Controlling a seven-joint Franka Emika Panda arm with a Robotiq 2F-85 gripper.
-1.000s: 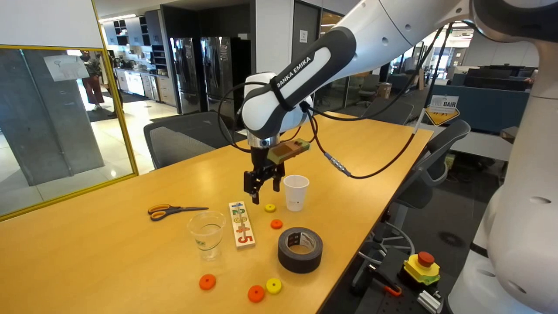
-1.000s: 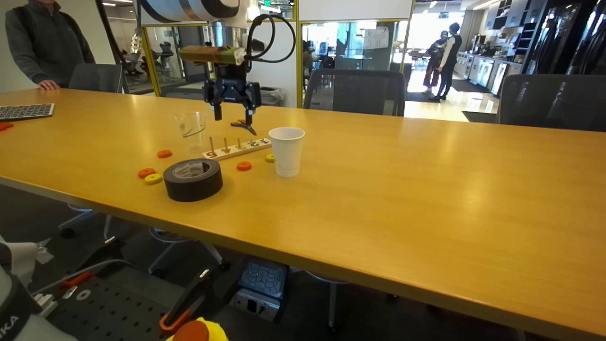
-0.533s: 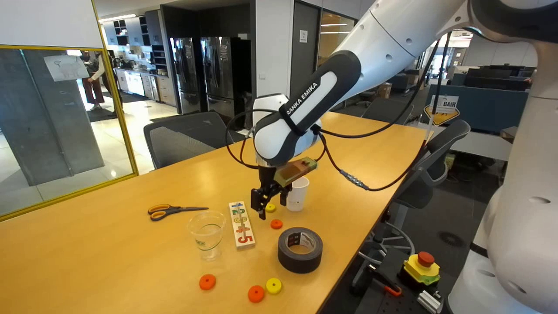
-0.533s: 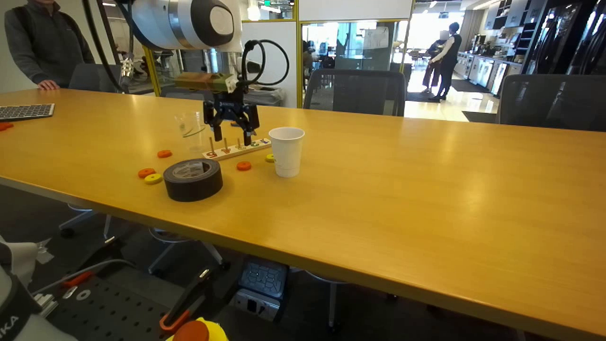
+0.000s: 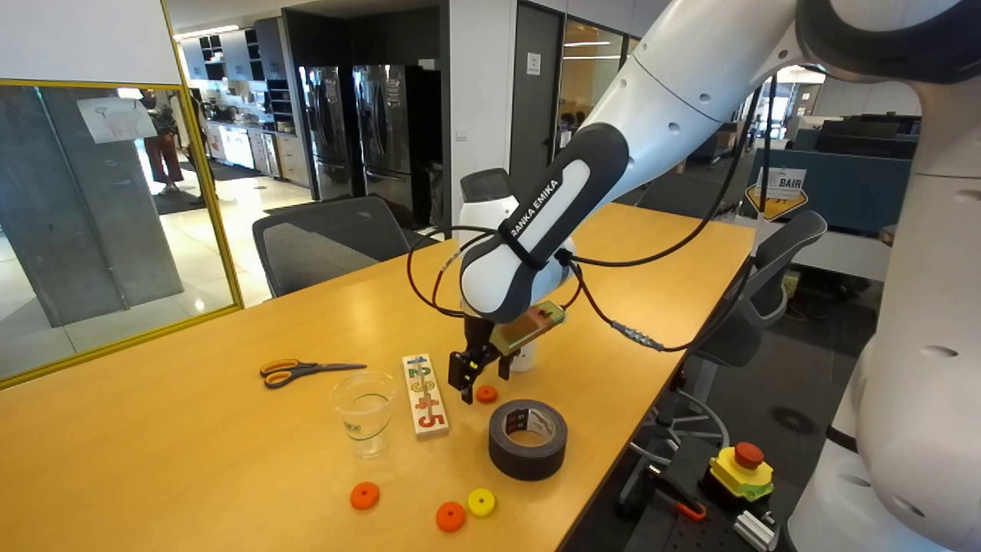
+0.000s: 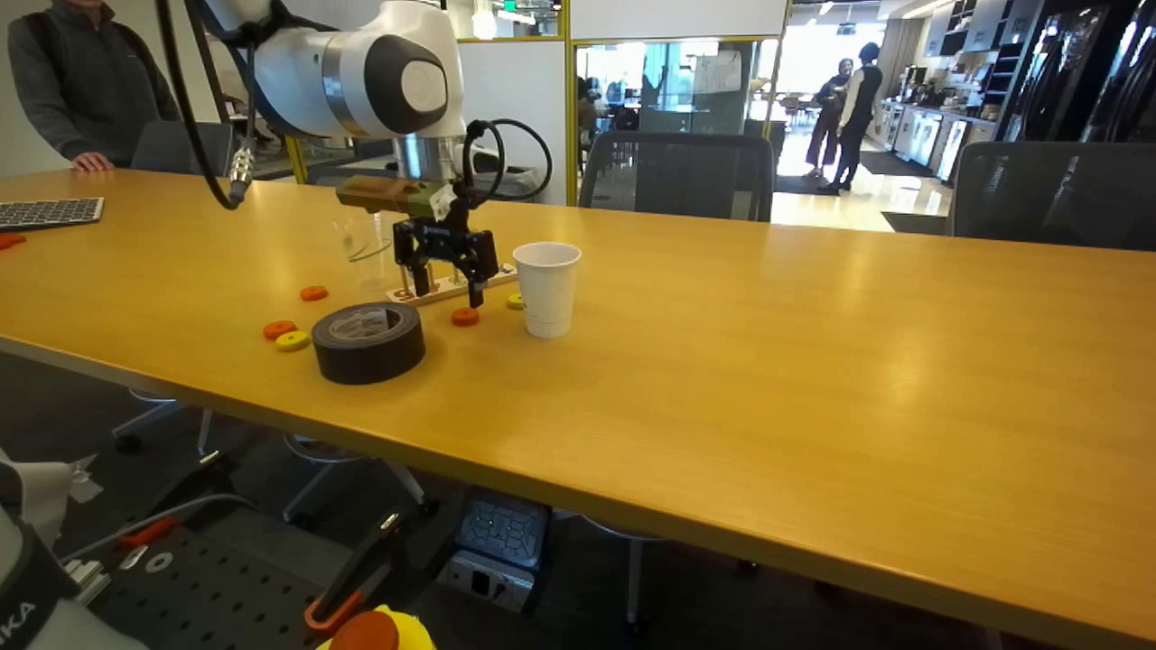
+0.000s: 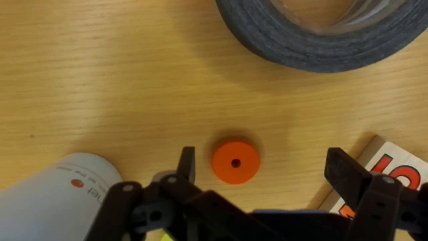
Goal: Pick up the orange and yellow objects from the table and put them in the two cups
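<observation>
Gripper (image 7: pixel 261 160): fingers (image 7: pixel 346 175) well apart, tips pointing down towards the table (image 6: pixel 813 379). In the wrist view an orange disc (image 7: pixel 236 154) with a centre hole lies flat on the tabletop within the gap, nearer the finger on the side of the white cup (image 6: pixel 548 293), bare wood showing between it and each finger. Height of the tips above the surface is a few centimetres. The opposite finger partly covers the number board (image 5: pixel 425 395) in that view; contact cannot be told. The white cup stands upright, with a yellow disc (image 6: pixel 515 301) near it. A black tape roll (image 5: pixel 510 456) sits nearer the robot-side long edge than the orange disc does. Across the board from the gripper, the clear cup (image 5: pixel 365 414) stands upright. Past cup and roll lie a second orange disc (image 5: pixel 365 498) and, closer to that same edge, a third orange disc (image 5: pixel 451 520) and a second yellow disc (image 5: pixel 481 506) side by side; contact unclear. Orange-handled scissors (image 5: pixel 306 369) lie towards the opposite long edge. In an exterior view a keyboard (image 6: pixel 51 213) lies on the table, orange pieces (image 6: pixel 9 240) near it
</observation>
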